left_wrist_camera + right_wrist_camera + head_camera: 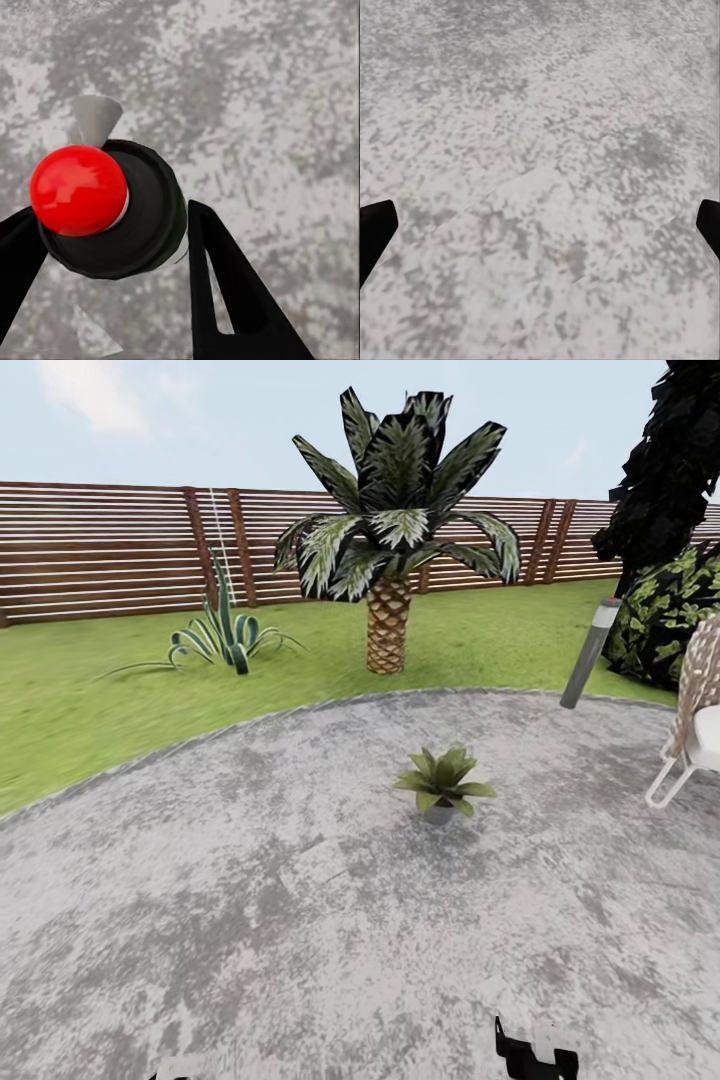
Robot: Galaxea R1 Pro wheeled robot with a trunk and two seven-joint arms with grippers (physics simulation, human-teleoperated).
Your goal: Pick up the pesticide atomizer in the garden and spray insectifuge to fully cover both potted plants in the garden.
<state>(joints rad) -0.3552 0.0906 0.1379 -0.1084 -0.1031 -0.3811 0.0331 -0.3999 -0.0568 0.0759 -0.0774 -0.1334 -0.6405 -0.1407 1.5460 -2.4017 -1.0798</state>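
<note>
Grey mottled paving (300, 920) fronts lawn (120, 680) and slat fence (100, 550). One potted plant (443, 783) stands mid-paving, well apart from the palm (392, 540) and agave (222, 630). Left gripper (112, 232) — fingers (232, 292) clamped round the pesticide atomizer (131, 214), seen end-on. Right gripper (540, 225) — fingertips (373, 229) spread wide over bare paving.
</note>
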